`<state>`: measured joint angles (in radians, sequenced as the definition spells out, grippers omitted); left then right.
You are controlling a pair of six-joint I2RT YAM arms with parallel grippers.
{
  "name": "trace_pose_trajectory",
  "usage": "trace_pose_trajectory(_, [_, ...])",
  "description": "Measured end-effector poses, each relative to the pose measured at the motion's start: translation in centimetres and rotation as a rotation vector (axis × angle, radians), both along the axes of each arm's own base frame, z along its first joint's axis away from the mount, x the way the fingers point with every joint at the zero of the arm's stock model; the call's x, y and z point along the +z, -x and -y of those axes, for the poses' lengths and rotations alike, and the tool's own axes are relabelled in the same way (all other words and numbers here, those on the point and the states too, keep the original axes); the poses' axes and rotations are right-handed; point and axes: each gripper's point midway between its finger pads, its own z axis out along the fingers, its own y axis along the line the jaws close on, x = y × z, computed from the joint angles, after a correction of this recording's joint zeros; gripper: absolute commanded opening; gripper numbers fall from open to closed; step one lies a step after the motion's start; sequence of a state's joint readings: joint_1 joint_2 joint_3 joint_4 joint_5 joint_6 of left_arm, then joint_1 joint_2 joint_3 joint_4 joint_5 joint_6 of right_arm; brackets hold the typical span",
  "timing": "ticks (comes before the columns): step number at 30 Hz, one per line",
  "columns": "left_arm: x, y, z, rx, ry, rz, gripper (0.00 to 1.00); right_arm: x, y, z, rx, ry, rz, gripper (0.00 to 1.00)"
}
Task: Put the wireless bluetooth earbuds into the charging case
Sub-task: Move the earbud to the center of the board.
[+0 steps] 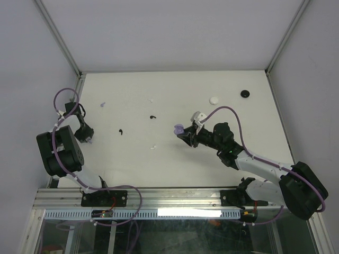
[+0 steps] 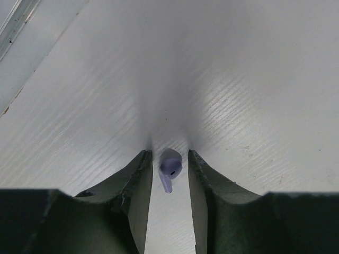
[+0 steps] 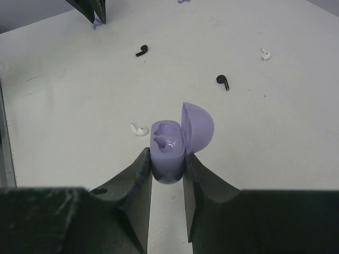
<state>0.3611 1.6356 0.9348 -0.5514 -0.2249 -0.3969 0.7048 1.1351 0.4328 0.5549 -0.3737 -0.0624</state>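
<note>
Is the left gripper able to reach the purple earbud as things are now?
Probably yes: the purple earbud lies between the open fingers of the left gripper, with nothing else beside it.

No words, numbers, brand names or signs can be read in any of the views. The charging case (image 3: 168,159) is plain purple and the surface (image 1: 180,87) is plain white.
</note>
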Motion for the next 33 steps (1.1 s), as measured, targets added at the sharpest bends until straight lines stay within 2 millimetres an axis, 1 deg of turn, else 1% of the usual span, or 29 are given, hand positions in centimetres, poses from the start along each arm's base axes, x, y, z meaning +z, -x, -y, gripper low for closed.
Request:
trace_pose_trajectory(2, [0.0,-0.1,0.2,-0.009,0.009,0.001,0.23,-0.1,0.0,0.0,-0.002,0.001,-0.001,0.0])
trace_pose_trajectory(4, [0.0,-0.2,0.3,-0.018,0.021,0.001,0.2,-0.1,0.0,0.0,-0.003,0.001,-0.001,0.0])
trace_pose_trajectory(9, [-0.1,-0.3,0.7,-0.038,0.031,-0.004,0.19,0.0,0.0,0.1,-0.004,0.001,0.0,0.0])
trace_pose_trajectory(14, [-0.1,-0.3,2.3,-0.08,0.053,-0.018,0.21,-0.1,0.0,0.1,-0.005,0.001,0.0,0.0])
trace_pose_trajectory(19, [-0.1,-0.2,5.8,-0.143,0.109,-0.03,0.22,0.2,0.0,0.2,-0.008,-0.003,0.006,0.0])
trace_pose_trajectory(24, [-0.1,-0.3,9.6,-0.206,0.158,-0.041,0.27,0.4,0.0,0.2,-0.01,-0.007,0.01,0.0])
trace_pose_trajectory(26, [-0.1,-0.4,11.3,-0.239,0.176,-0.043,0.28,0.5,0.0,0.2,-0.01,-0.01,0.014,0.0])
trace_pose_trajectory(28, [0.0,-0.3,12.5,-0.262,0.193,-0.045,0.28,0.6,0.0,0.2,-0.01,-0.012,0.015,0.0])
trace_pose_trajectory(33, [0.0,0.1,13.6,-0.283,0.216,-0.058,0.29,0.6,0.0,0.2,-0.01,-0.013,0.015,0.0])
